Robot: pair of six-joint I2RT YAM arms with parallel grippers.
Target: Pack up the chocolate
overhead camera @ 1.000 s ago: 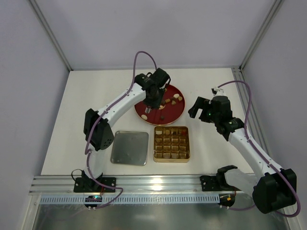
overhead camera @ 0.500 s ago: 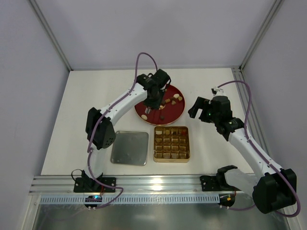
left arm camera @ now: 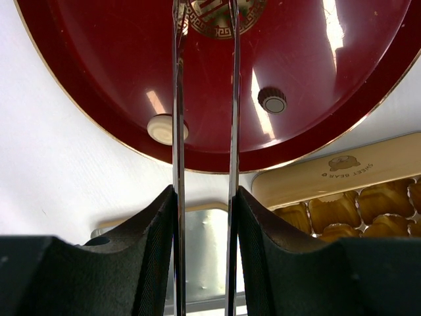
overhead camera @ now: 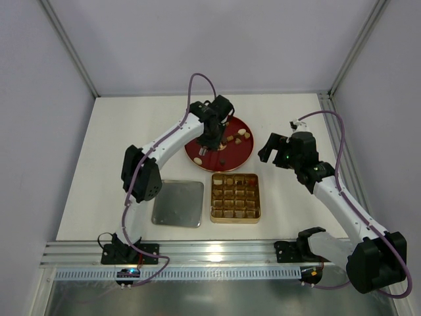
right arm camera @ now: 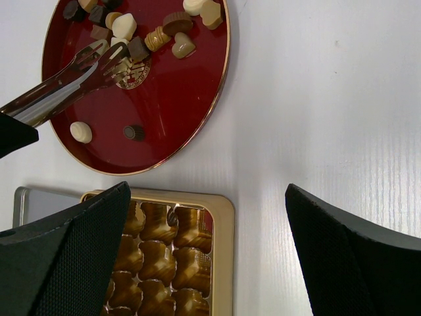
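Only the left arm's elbow (overhead camera: pixel 141 178) has crept a little toward the plate (overhead camera: pixel 248 153); everything else sits as it did. The left gripper (left arm camera: pixel 204 197) is clamped on the tongs (left arm camera: pixel 177 118), held over the plate's middle. The blades run parallel with a narrow gap, and whether the tips pinch anything cannot be told. The chocolate (right arm camera: pixel 125 26) is mostly clustered by the plate's far edge, with a cream piece (left arm camera: pixel 161 128) and a dark one (left arm camera: pixel 272 100) loose near its near rim. The right gripper (overhead camera: pixel 276 146) hangs spread wide beside the plate's right edge. On the white tabletop (overhead camera: pixel 118 131), the tin (overhead camera: pixel 235 217) lies at mid near edge, a tray (overhead camera: pixel 177 203) just left of it. Pale walls and aluminium posts (overhead camera: pixel 69 49) close in the table.
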